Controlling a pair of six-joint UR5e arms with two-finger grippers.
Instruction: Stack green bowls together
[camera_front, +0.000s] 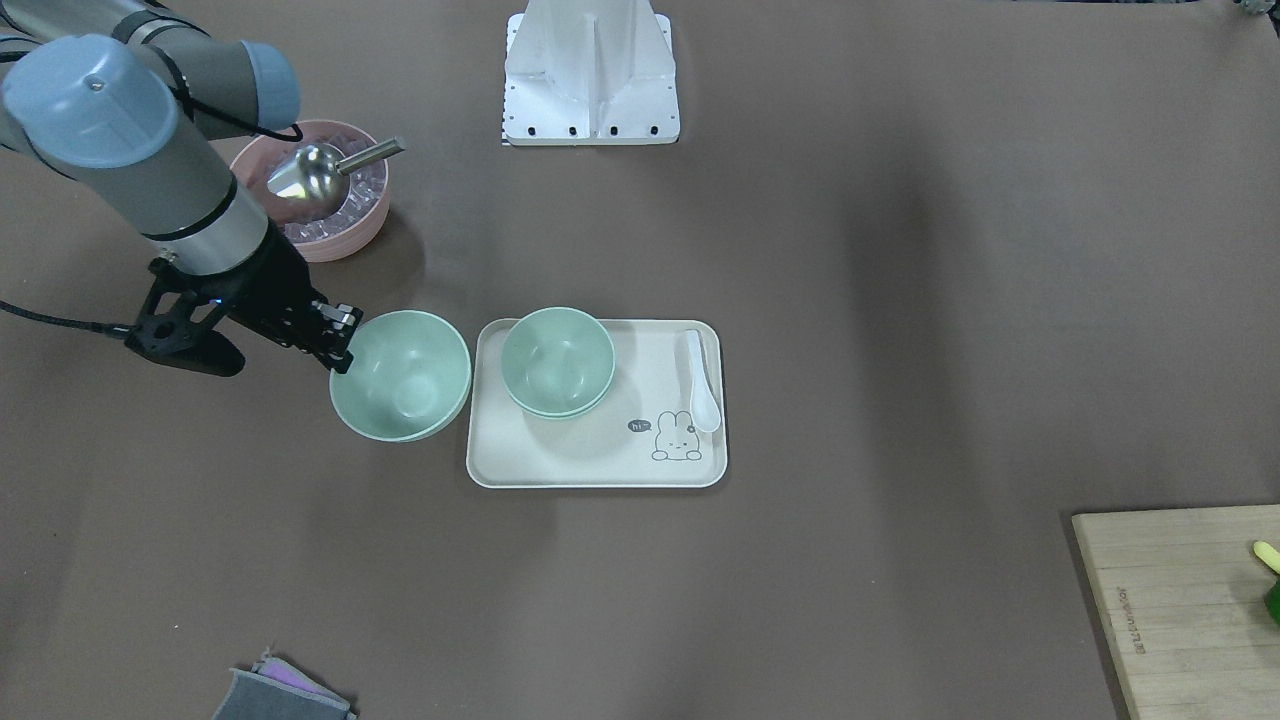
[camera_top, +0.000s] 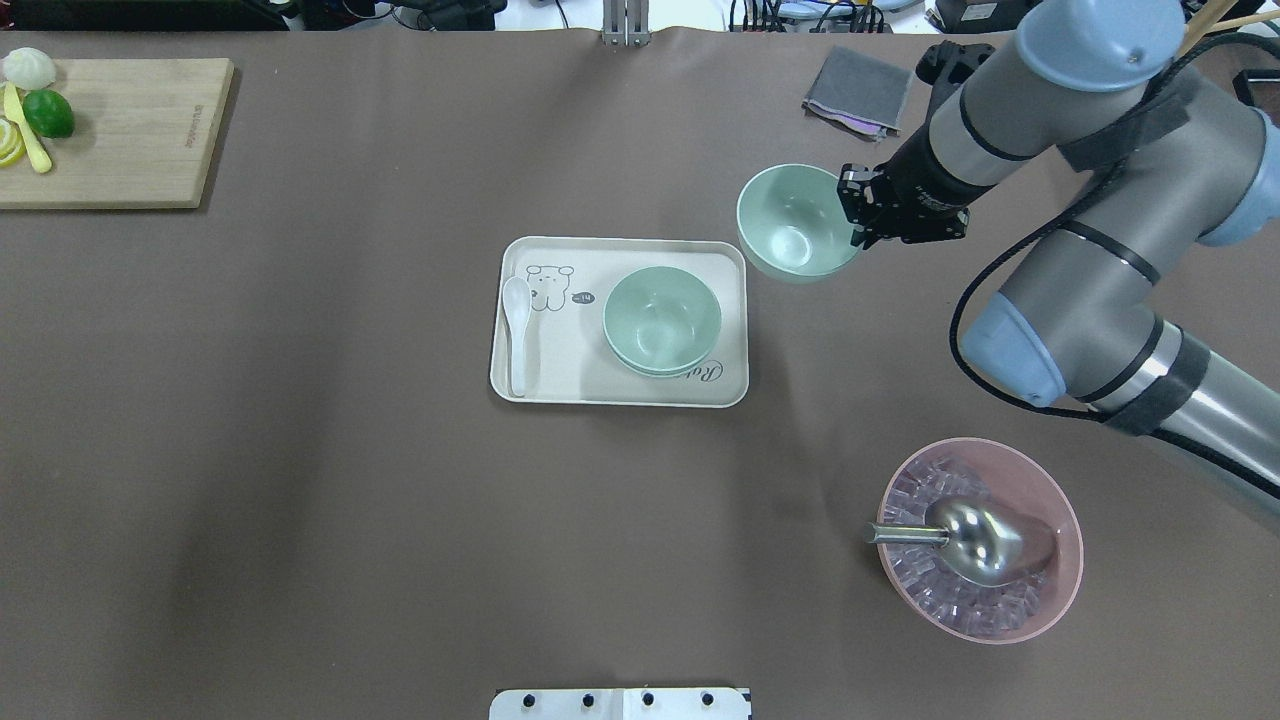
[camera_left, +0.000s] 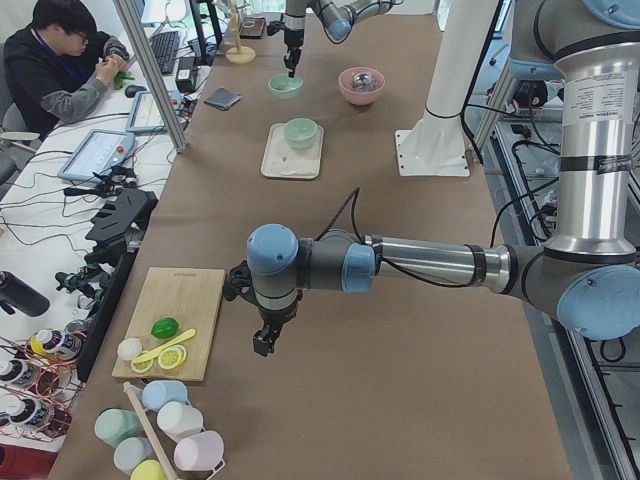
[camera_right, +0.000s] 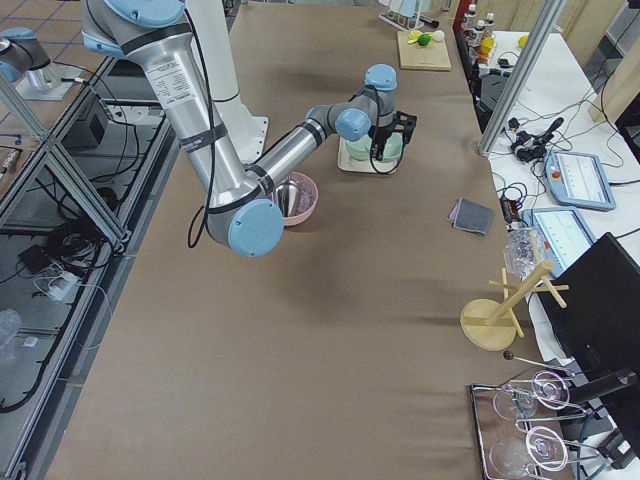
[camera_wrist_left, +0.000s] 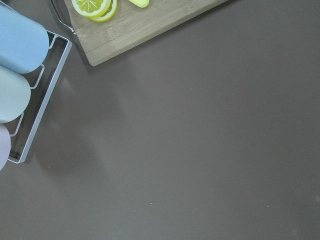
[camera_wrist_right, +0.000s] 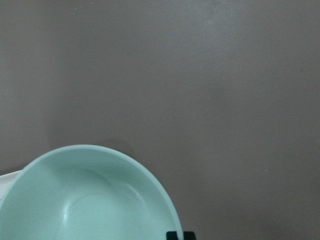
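Observation:
My right gripper (camera_front: 340, 340) (camera_top: 856, 212) is shut on the rim of one pale green bowl (camera_front: 400, 375) (camera_top: 795, 222). It holds the bowl a little above the table, just beside the cream tray (camera_front: 600, 462) (camera_top: 560, 378). The held bowl also fills the lower left of the right wrist view (camera_wrist_right: 90, 200). Two more green bowls (camera_front: 557, 360) (camera_top: 662, 320) sit nested in each other on the tray. My left gripper (camera_left: 262, 345) hangs over bare table far from the bowls, near the cutting board; I cannot tell if it is open.
A white spoon (camera_front: 702, 385) lies on the tray. A pink bowl (camera_top: 1062, 590) with ice and a metal scoop (camera_top: 975, 535) stands near the right arm. A cutting board (camera_top: 130, 140) with fruit, a grey cloth (camera_top: 857, 92) and a cup rack (camera_wrist_left: 30, 100) lie at the edges.

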